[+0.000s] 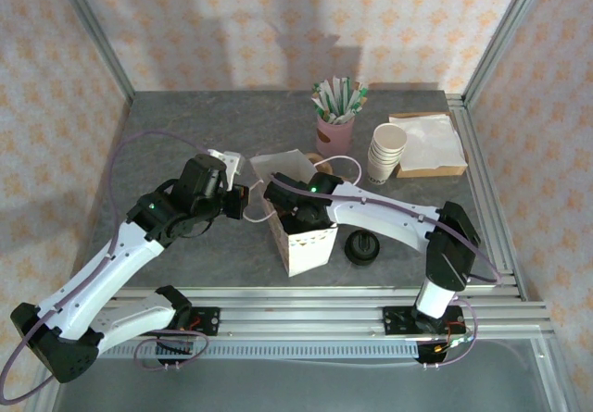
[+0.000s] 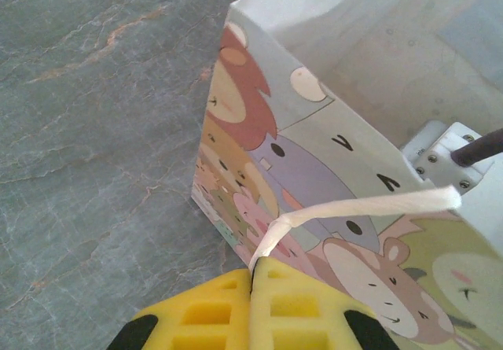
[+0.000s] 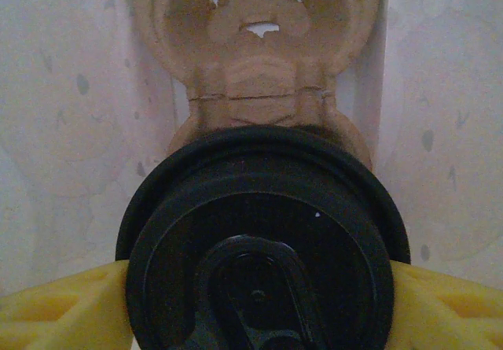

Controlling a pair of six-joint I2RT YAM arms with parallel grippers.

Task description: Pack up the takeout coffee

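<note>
The takeout coffee (image 3: 259, 200) appears in the right wrist view as a round black lid. It is between the yellow fingers of my right gripper (image 3: 259, 303), which is opening. It stands inside the animal-print paper bag (image 1: 306, 241), in a brown cardboard cup carrier (image 3: 259, 59) on the bag's floor. In the top view my right gripper (image 1: 284, 199) reaches into the bag's open top. My left gripper (image 2: 253, 270) is shut on the bag's white paper handle (image 2: 361, 205), just left of the bag (image 2: 314, 169). In the top view the left gripper (image 1: 243, 199) sits at the bag's left side.
A separate black lid (image 1: 361, 247) lies on the table just right of the bag. Behind it stand a stack of lidless cream cups (image 1: 386, 153), a pink cup of sachets (image 1: 335, 120) and napkins on a brown tray (image 1: 428, 143). Metal rails (image 1: 482, 181) edge the table.
</note>
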